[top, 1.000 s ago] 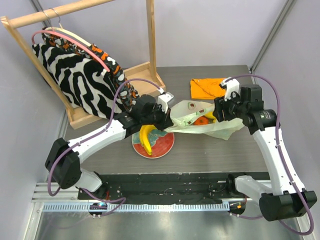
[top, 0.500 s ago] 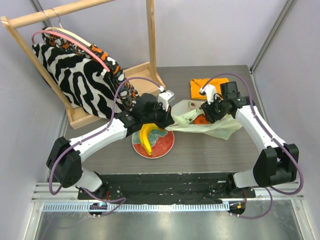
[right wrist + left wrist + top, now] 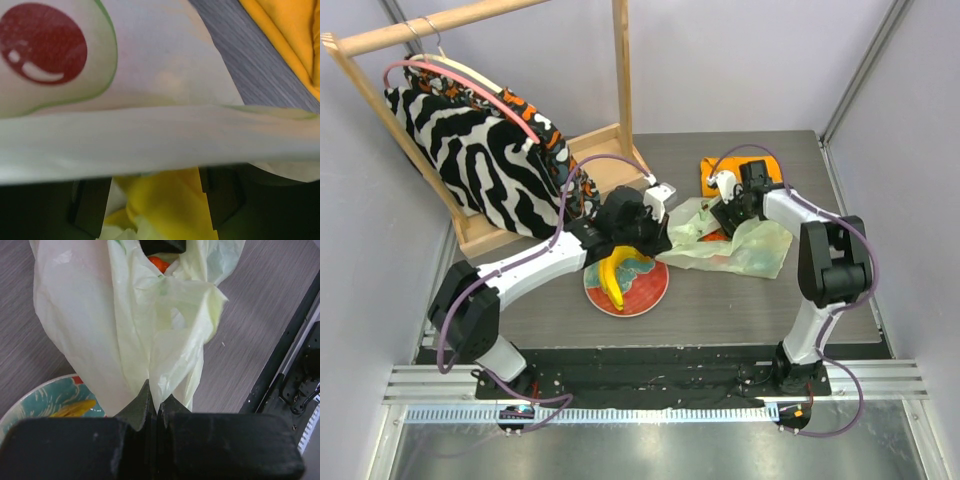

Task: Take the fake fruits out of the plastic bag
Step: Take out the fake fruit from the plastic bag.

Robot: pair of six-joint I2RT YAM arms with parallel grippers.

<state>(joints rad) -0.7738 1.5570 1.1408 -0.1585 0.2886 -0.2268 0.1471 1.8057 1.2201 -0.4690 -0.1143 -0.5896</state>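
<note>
In your overhead view, the plate [image 3: 645, 292] sits at centre frame with the banana bunch [image 3: 612, 278] lying on its left half. Just right of the plate lies the plastic bag [image 3: 750, 250], with a round fruit [image 3: 717, 238] inside its mouth. Behind the bag, upper right, lies a folded cloth [image 3: 708, 175]. A clothes rack [image 3: 621, 70] stands upper left, behind the plate.

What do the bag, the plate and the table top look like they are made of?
Bag: thin plastic film, pale yellow-green and translucent, with soft crinkled folds that let light through.
Plate: rigid, painted red and teal; ceramic or hard plastic, the look leaves it open.
Table: matt grey surface with a streaked wood grain, probably laminate.
</note>
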